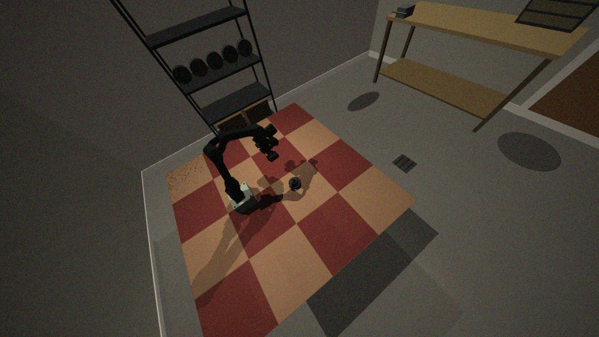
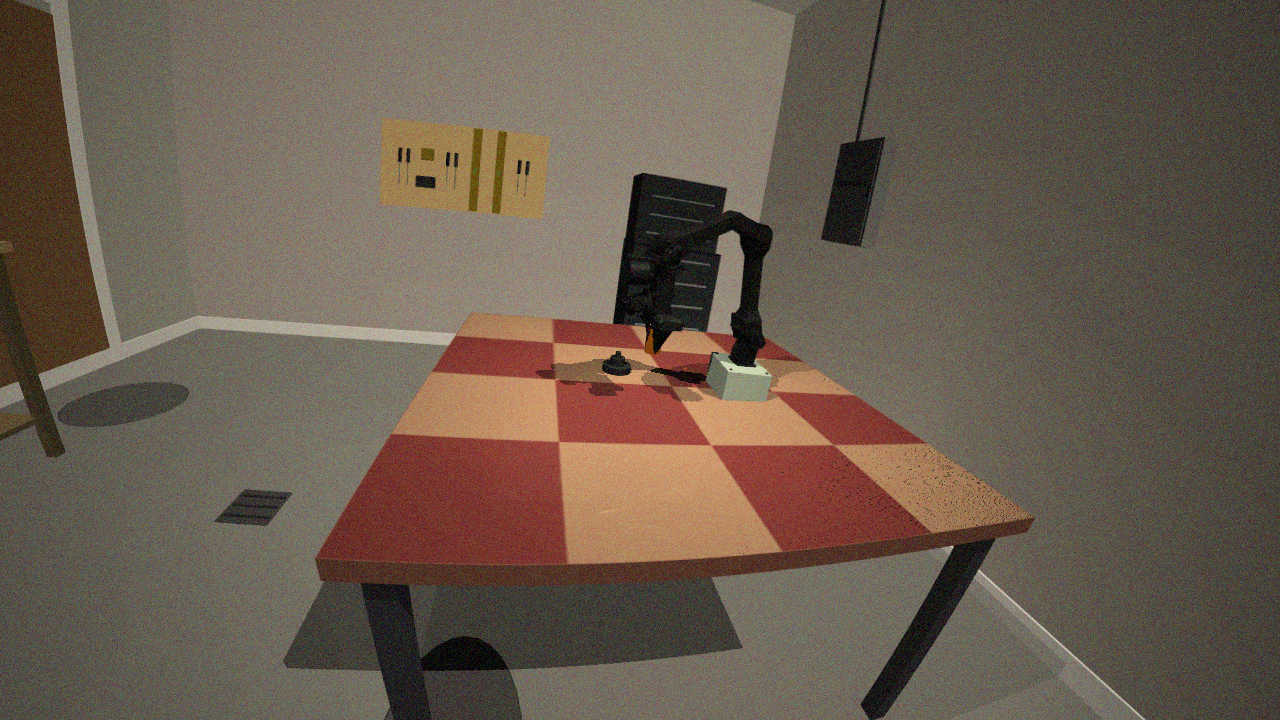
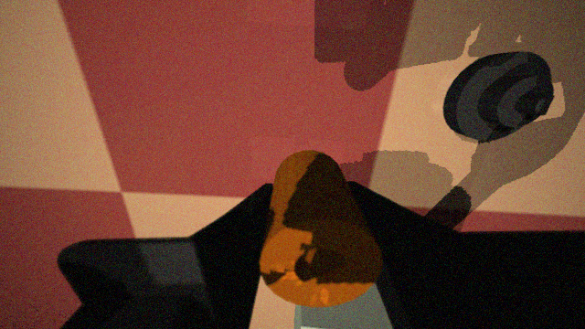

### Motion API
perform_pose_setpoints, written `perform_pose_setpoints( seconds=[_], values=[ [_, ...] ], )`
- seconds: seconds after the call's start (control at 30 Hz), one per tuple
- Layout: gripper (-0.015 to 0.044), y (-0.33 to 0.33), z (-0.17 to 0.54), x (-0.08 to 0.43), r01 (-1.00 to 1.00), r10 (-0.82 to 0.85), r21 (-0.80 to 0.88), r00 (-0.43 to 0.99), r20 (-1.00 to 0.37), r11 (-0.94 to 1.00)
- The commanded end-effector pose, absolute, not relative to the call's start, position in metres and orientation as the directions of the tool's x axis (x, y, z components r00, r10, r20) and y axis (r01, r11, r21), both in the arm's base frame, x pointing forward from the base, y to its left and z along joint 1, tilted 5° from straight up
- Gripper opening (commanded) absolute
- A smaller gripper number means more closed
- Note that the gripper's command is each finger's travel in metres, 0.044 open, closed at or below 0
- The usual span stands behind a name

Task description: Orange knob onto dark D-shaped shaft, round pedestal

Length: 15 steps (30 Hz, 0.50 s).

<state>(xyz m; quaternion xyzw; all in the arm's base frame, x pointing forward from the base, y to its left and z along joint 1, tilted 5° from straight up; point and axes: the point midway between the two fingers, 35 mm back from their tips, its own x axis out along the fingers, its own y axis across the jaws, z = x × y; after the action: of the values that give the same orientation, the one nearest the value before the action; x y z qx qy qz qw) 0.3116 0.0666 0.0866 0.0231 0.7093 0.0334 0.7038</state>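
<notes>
The orange knob [image 2: 650, 341] [image 3: 292, 244] is between the fingers of my gripper [image 2: 656, 339] [image 3: 309, 189], which is shut on it. Knob and fingers are in the air above the table. In the wrist view the knob's near end shows a dark patch at its middle, partly in shadow; I cannot make out a flat side. The dark round pedestal [image 1: 295, 185] [image 2: 615, 368] [image 3: 471, 102] stands on the table, at the upper right of the wrist view. Its short shaft [image 2: 617, 356] points up with nothing on it. The knob is apart from it, on the side toward the arm's base in the exterior view.
The arm's pale base block [image 1: 252, 201] [image 2: 742, 383] stands on the red and tan checkered table [image 1: 355, 217] [image 2: 635, 492]. Shadows of the arm fall around the pedestal. A dark shelf rack [image 1: 234, 100] and a wooden workbench [image 1: 460, 31] stand beyond the table.
</notes>
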Motion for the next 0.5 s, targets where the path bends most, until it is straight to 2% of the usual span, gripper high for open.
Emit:
perform_pose_setpoints(
  seconds=[0.0, 0.47],
  values=[
    [0.0, 0.065, 0.099, 0.31, -0.018, 0.079, 0.079, -0.002, -0.997, 0.997],
    [0.0, 0.035, 0.089, 0.325, -0.018, 0.075, 0.075, 0.0, -0.997, 0.997]
  ],
)
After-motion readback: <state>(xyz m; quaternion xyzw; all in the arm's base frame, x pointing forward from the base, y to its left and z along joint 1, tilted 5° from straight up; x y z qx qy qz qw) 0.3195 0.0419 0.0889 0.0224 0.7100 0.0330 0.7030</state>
